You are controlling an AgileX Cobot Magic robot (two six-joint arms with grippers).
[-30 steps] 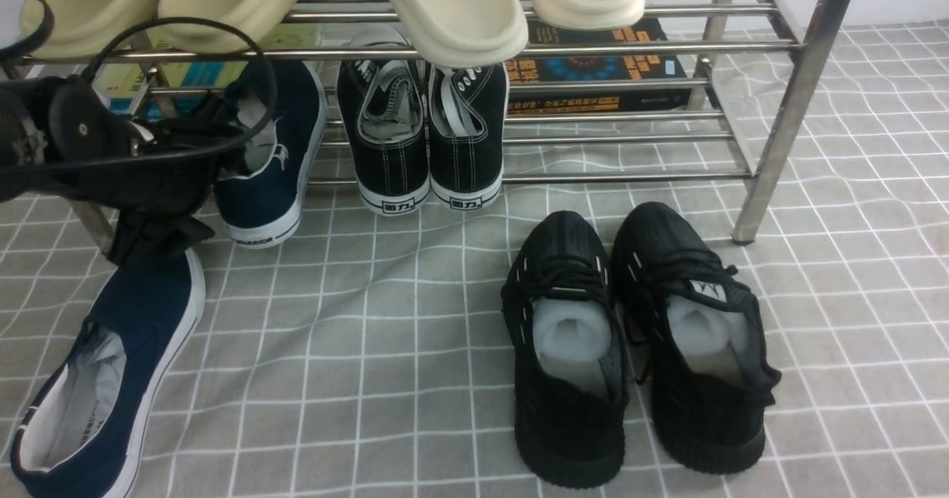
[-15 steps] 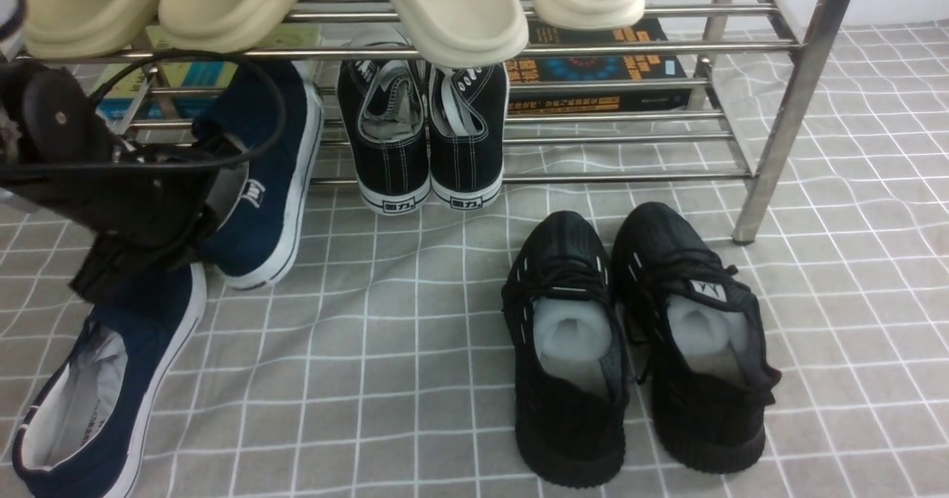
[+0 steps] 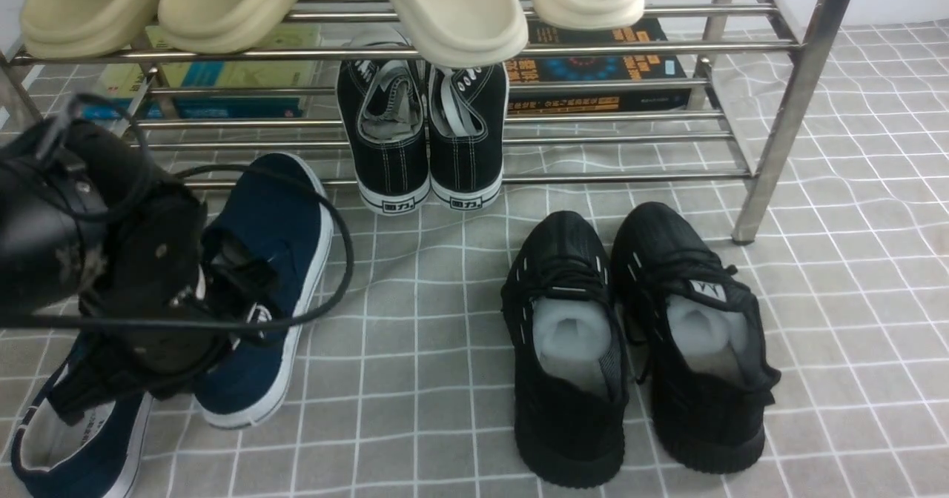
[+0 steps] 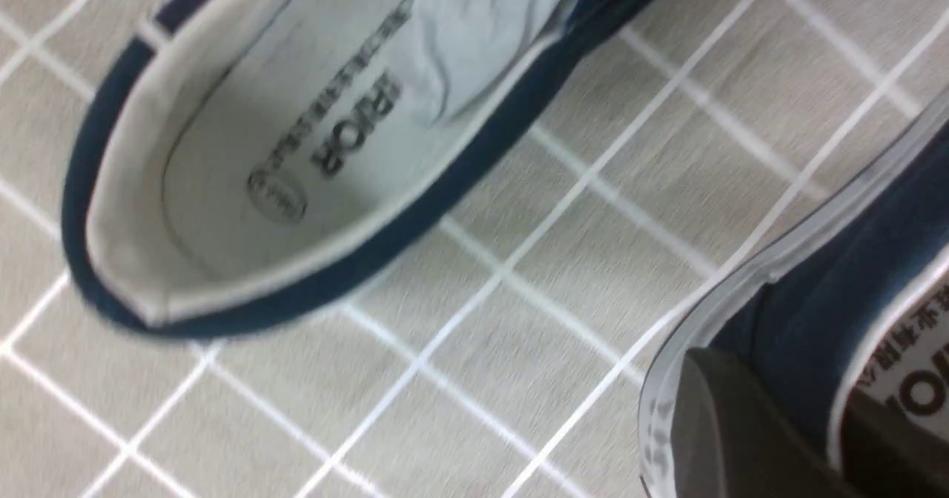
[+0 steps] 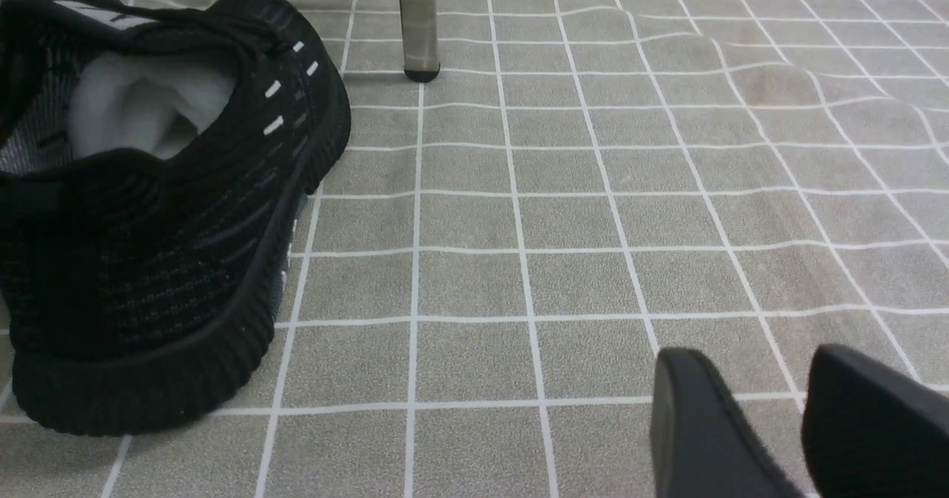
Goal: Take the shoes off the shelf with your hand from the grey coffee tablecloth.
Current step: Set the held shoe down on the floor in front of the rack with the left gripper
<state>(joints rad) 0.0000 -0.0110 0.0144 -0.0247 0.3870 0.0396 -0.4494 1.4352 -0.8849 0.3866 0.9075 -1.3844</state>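
Near left, L gripper [image 3: 233, 290] jaws pinch navy shoe [image 3: 278, 216] at heel, toe pointing far; R gripper [image 5: 764, 357] jaws only part open.

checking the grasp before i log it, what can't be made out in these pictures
- front view: fingers of left end effector, behind its own body and cables
- front view: near navy shoe, toe under the end effector, heel cut by the edge
- front view: book title, too small
- left wrist view: insole print, blurred

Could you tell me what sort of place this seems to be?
Probably a staged home shoe-storage corner: a steel shelf bearing slippers and sneakers, with black trainers on a grey grid tablecloth.
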